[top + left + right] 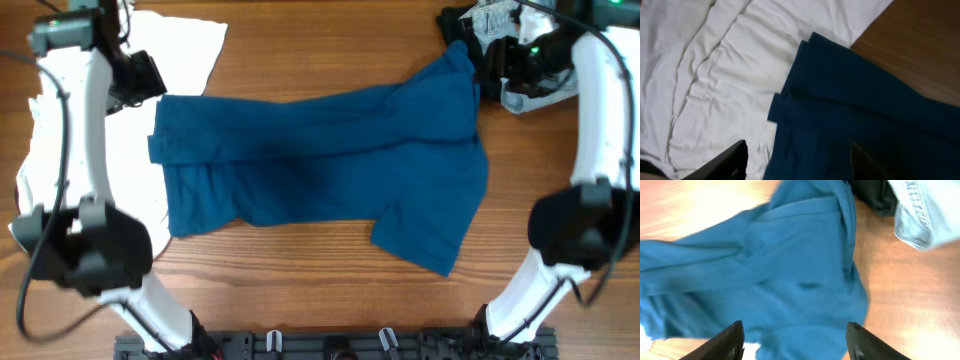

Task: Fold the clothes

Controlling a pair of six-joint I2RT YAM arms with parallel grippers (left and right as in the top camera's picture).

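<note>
A dark-blue T-shirt lies partly folded across the middle of the wooden table, one sleeve at the front right. Its left edge overlaps a white shirt spread at the far left. My left gripper hovers open over the blue shirt's top left corner, where it meets the white shirt. My right gripper hovers open above the blue shirt's top right corner. Neither gripper holds cloth.
A light denim garment and a dark cloth lie in a pile at the far right corner. Bare wooden table lies in front of the shirt.
</note>
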